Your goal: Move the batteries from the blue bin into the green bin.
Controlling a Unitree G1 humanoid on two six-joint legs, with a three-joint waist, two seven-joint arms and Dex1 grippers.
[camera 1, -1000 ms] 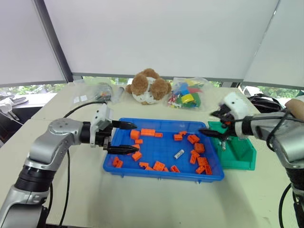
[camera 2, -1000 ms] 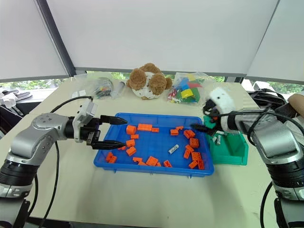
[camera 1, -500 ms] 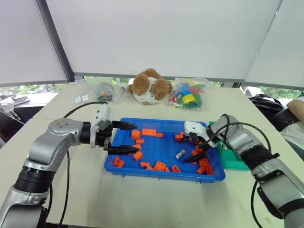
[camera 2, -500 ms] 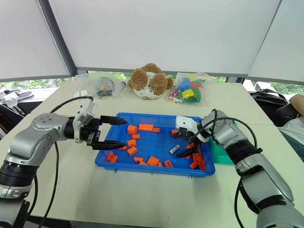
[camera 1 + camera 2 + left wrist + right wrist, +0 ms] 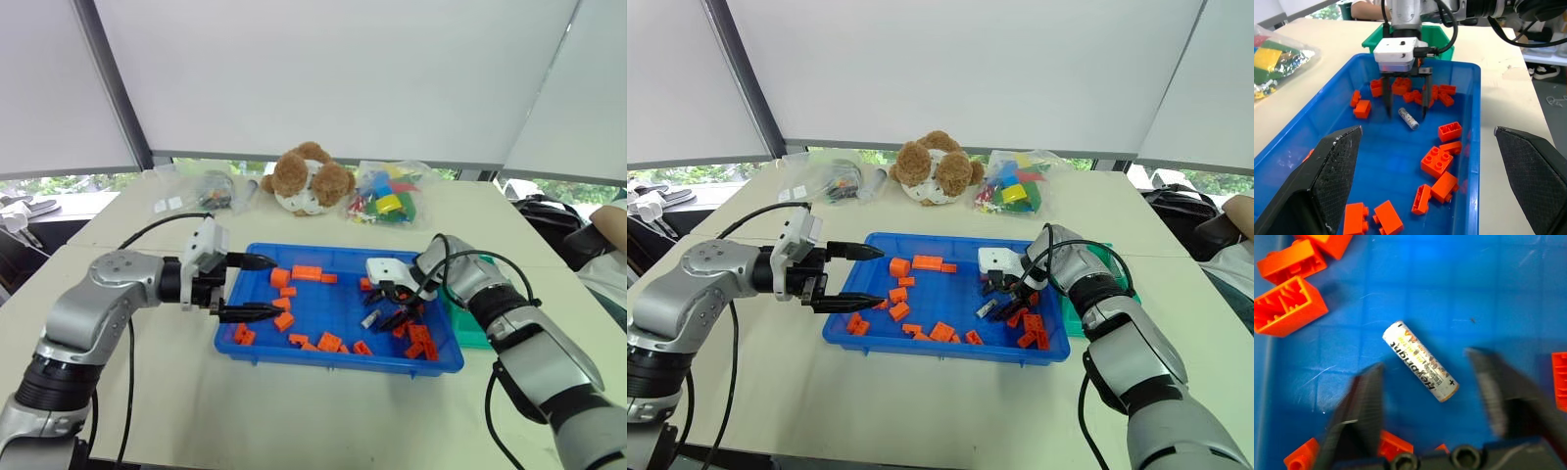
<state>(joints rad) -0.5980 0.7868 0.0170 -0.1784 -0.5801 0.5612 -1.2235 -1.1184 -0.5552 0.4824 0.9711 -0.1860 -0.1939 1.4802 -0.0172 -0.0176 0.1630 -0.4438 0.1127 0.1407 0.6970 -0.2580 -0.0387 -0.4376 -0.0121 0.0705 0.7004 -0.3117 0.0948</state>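
Note:
One silver-grey battery lies on the floor of the blue bin, right of centre, among several orange bricks. My right gripper reaches down into the bin, fingers standing on either side of the battery with small gaps, not touching it. The green bin stands against the blue bin's right side, largely hidden behind my right arm. Above the blue bin's left part my left gripper hovers open, holding nothing.
A brown teddy bear sits behind the blue bin. Beside it lie a clear bag of coloured bricks and another clear bag further left. Part of a person shows at the far right edge.
My right gripper came from above the green bin down into the blue bin and narrowed its fingers around the battery. The left gripper stayed where it was.

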